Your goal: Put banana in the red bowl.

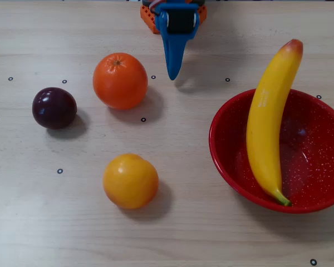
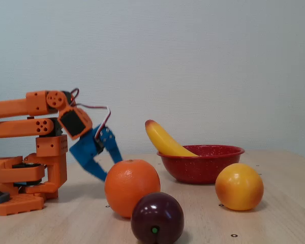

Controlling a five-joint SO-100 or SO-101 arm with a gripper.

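Note:
The long yellow banana lies inside the red speckled bowl at the right of the overhead view. Its orange-red tip sticks out over the far rim and its stem end rests on the near rim. In the fixed view the banana rises leftward out of the bowl. My blue gripper is low, close to the arm base and well left of the bowl, with its fingers together on nothing. In the fixed view the gripper points down behind the orange, which hides its tips.
An orange sits just left of the gripper. A dark plum lies further left, and a round yellow-orange fruit sits nearer the front. The orange arm base stands at the table's far edge.

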